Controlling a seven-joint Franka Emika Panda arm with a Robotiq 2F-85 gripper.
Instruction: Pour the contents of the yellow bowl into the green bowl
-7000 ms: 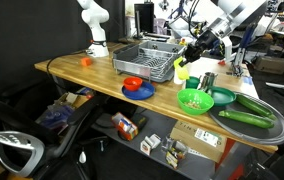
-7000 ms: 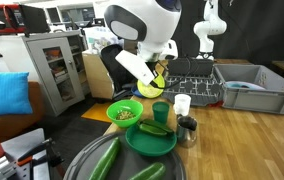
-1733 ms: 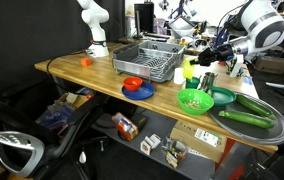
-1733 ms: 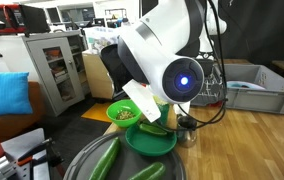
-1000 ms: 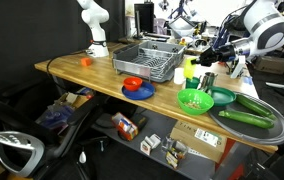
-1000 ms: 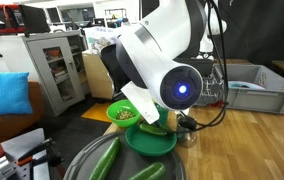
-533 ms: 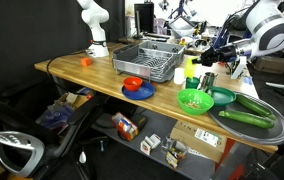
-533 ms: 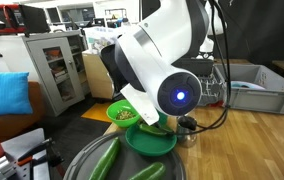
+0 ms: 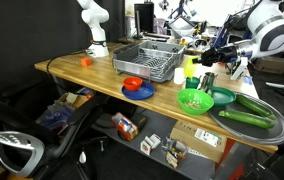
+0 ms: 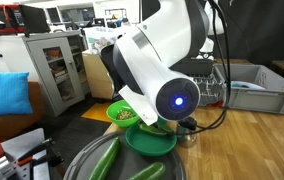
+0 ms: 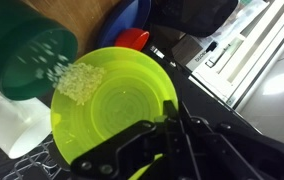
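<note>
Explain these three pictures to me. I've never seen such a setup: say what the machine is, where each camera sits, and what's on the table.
The machine is a robot arm with a two-finger gripper. Two pictures come from cameras standing outside the robot; the third rides on its wrist, looking past the gripper. The gripper pinches the rim of the yellow bowl, which holds some pale bits. On the table stand the green bowl, a dish rack, a red bowl and a tray of cucumbers.
</note>
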